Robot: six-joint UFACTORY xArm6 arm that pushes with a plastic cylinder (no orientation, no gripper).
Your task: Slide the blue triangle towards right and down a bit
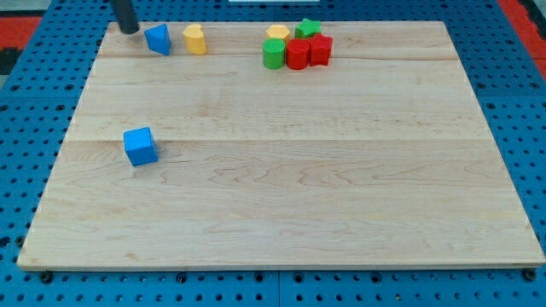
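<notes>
The blue triangle (158,39) lies near the board's top left, just left of a yellow block (195,39). My tip (129,30) stands at the top left edge of the board, a short way left and slightly up of the blue triangle, apart from it by a small gap. The rod runs up out of the view's top.
A blue cube (141,146) sits at the left middle. At the top centre a cluster holds a yellow block (277,33), a green block (308,28), a green cylinder (273,54) and two red blocks (297,54), (319,49). The wooden board (281,170) rests on a blue pegboard.
</notes>
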